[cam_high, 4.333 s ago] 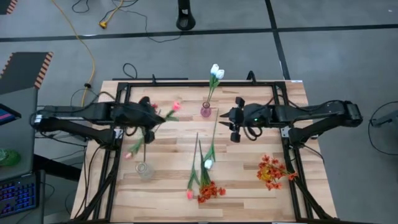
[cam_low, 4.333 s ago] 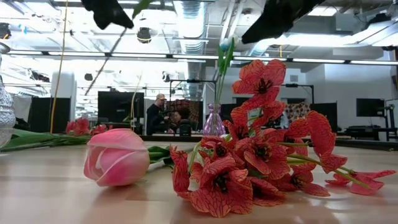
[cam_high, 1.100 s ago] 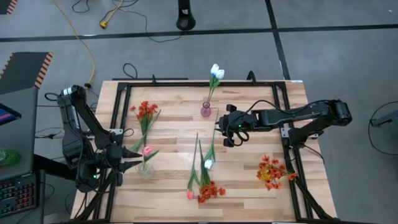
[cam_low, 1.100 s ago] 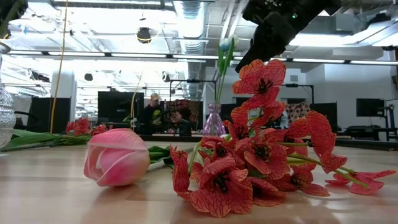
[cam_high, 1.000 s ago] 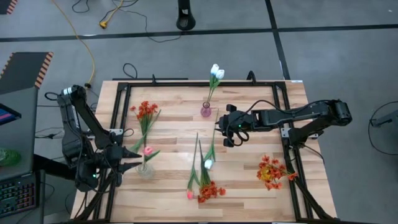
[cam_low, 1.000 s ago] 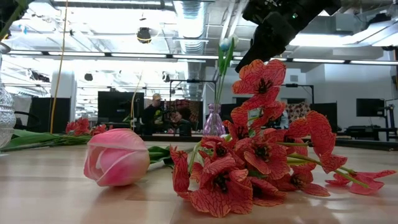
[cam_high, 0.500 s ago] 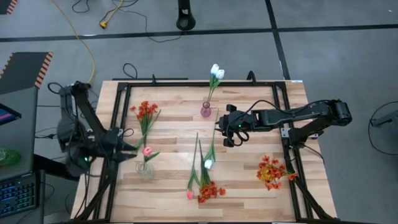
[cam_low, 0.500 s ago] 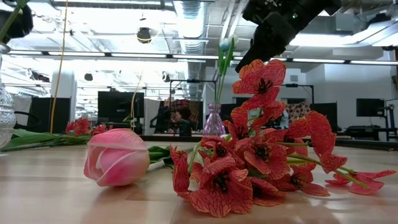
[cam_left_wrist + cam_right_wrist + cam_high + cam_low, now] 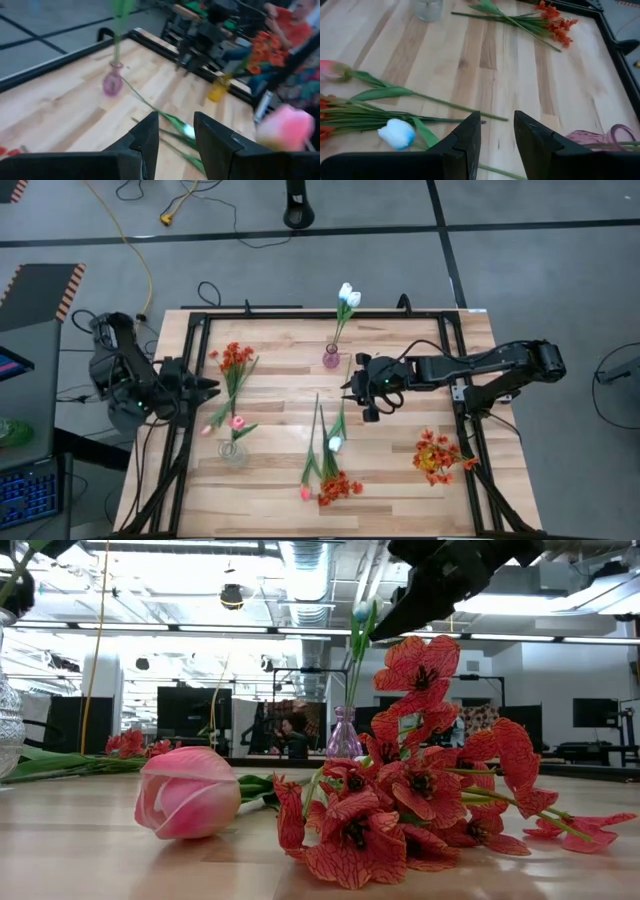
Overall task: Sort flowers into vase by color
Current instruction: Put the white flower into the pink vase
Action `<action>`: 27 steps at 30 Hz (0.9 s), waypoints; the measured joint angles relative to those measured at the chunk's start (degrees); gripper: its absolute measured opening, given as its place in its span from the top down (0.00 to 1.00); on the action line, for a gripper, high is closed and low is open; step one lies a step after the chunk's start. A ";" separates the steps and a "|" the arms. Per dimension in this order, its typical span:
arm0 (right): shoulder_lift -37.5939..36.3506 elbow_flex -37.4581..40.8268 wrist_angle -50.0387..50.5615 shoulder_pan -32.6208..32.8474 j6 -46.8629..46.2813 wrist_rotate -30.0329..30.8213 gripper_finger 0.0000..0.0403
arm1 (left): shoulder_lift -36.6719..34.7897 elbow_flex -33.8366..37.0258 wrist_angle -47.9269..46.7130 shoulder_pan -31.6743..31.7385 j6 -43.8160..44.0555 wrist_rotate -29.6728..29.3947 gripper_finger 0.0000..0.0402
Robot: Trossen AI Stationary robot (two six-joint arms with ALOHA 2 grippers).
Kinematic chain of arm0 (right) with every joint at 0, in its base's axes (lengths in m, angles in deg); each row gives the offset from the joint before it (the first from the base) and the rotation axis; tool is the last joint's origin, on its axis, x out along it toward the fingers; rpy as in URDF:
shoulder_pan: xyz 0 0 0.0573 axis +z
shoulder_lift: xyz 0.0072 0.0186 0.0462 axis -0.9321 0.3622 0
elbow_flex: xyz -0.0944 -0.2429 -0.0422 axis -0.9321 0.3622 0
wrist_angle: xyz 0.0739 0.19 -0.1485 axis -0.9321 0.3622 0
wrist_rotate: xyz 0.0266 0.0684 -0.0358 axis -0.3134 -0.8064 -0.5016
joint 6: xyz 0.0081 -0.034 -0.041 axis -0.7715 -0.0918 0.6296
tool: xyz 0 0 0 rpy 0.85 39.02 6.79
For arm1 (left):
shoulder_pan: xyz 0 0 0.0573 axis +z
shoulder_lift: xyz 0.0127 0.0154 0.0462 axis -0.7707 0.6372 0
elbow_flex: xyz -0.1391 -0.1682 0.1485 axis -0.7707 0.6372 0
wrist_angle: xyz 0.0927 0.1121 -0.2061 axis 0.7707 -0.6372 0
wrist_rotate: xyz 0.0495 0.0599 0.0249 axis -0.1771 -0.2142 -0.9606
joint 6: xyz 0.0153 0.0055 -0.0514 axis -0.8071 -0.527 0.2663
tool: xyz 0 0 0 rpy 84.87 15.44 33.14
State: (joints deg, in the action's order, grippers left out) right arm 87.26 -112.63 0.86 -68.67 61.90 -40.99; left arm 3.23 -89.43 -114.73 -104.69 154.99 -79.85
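Note:
A pink vase [image 9: 331, 358] at the far middle holds white tulips [image 9: 347, 295]. A clear vase [image 9: 232, 452] near the left holds a pink tulip [image 9: 237, 423]. A yellow vase [image 9: 218, 90] at the right holds red-orange blooms [image 9: 435, 455]. A red-orange bunch [image 9: 235, 358] lies on the table at the far left. A white tulip [image 9: 335, 443], a pink tulip [image 9: 305, 493] and a red-orange bunch [image 9: 340, 485] lie together at the near middle. My left gripper [image 9: 212, 385] is open and empty, above the left edge. My right gripper [image 9: 347, 387] is open and empty, above the long green stems.
A black frame [image 9: 300, 313] runs around the table top. The white tulip [image 9: 396, 132] and the stems lie just below my right gripper [image 9: 496, 130]. In the low view the pink tulip [image 9: 188, 792] and red-orange blooms [image 9: 400, 810] lie close to the near edge. A person stands in the room behind.
My left gripper has drawn away from the clear vase, going up and toward the far edge, open and empty; the pink tulip stays in the vase. My right gripper has shifted slightly toward the left edge and tipped more level.

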 joint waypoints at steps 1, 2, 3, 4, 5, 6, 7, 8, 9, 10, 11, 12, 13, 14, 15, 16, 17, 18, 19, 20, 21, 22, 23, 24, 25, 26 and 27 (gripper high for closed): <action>0.00 0.00 0.15 -0.33 0.42 -0.42 0.65 | -0.01 0.00 0.05 1.28 0.00 0.54 0.73; 0.00 0.00 0.37 -0.70 0.83 -0.98 0.65 | 0.00 0.00 0.08 2.51 0.00 1.61 0.73; 0.00 0.00 0.57 -1.04 1.13 -1.86 0.65 | 0.01 0.00 0.08 3.71 0.00 2.75 0.73; 0.20 0.00 0.53 -1.37 1.28 -2.72 0.65 | 0.04 0.00 0.08 4.95 -0.03 3.69 0.73; 0.80 -0.02 0.02 -1.70 1.28 -3.82 0.65 | 0.26 0.00 0.08 6.15 -0.27 4.50 0.73; 1.19 -0.06 -0.31 -2.02 1.32 -4.86 0.65 | 0.70 0.00 0.12 7.34 -0.67 5.13 0.73; 1.93 -0.07 -0.27 -2.27 1.46 -5.68 0.65 | 0.98 0.00 0.12 8.46 -1.21 5.90 0.73; 2.96 -0.11 -0.18 -2.48 1.90 -6.70 0.65 | 1.25 0.00 0.14 9.54 -1.61 6.53 0.73; 4.07 -0.38 0.08 -2.57 2.75 -7.76 0.65 | 1.46 0.00 0.20 10.49 -1.91 7.20 0.73; 5.32 -0.81 0.54 -2.59 3.82 -8.52 0.65 | 1.64 0.00 0.28 11.49 -2.23 7.78 0.73; 6.80 -1.25 0.97 -2.59 4.83 -8.72 0.65 | 1.75 0.00 0.30 12.46 -2.38 8.51 0.73; 8.20 -1.73 1.22 -2.57 5.65 -8.74 0.65 | 1.99 0.00 0.32 13.32 -2.40 8.97 0.73; 9.45 -2.27 1.22 -2.55 6.43 -8.77 0.65 | 2.21 0.00 0.32 14.22 -2.38 9.25 0.73; 10.71 -2.90 1.25 -2.55 7.31 -8.78 0.65 | 2.44 0.00 0.34 15.10 -2.38 9.64 0.73; 11.87 -3.72 1.60 -2.55 8.26 -8.84 0.65 | 2.68 0.00 0.39 15.91 -2.40 10.27 0.73; 12.78 -4.66 2.52 -2.55 9.22 -8.93 0.65 | 2.83 0.00 0.41 16.68 -2.65 11.00 0.73; 13.80 -5.61 3.72 -2.55 10.21 -8.97 0.65 | 3.15 0.00 0.50 17.44 -2.79 11.86 0.73; 14.91 -6.65 5.23 -2.61 11.16 -9.04 0.65 | 3.44 0.00 0.53 18.15 -2.81 12.42 0.73; 15.87 -7.71 6.93 -2.75 12.05 -9.06 0.65 | 3.71 0.00 0.55 18.90 -2.83 12.79 0.73; 16.75 -8.73 8.95 -2.88 12.84 -9.09 0.65 | 4.11 0.00 0.56 19.64 -2.88 13.23 0.73; 17.70 -9.68 10.81 -2.91 13.60 -9.08 0.65 | 4.58 0.00 0.54 20.29 -3.28 13.61 0.73; 18.61 -10.67 12.42 -2.92 14.39 -9.08 0.65 | 4.97 0.00 0.56 20.96 -3.79 13.99 0.73; 19.41 -11.62 13.50 -2.96 15.38 -9.07 0.65 | 5.42 0.00 0.58 21.68 -4.44 14.36 0.73; 20.25 -12.46 14.61 -3.09 16.42 -9.06 0.65 | 5.89 0.00 0.70 22.29 -4.90 14.93 0.73; 21.03 -13.20 15.96 -3.27 17.47 -9.06 0.65 | 6.34 0.00 0.88 22.91 -5.35 15.42 0.73; 21.92 -13.82 16.93 -3.27 18.50 -9.05 0.65 | 6.75 0.00 1.09 23.54 -6.01 15.95 0.73; 22.76 -14.45 17.58 -3.31 19.24 -9.05 0.65 | 7.17 0.00 1.48 24.16 -6.78 16.54 0.73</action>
State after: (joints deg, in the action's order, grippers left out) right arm 110.02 -127.08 18.45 -71.98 81.13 -50.04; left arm 10.40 -89.43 -113.25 -80.53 148.20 -63.31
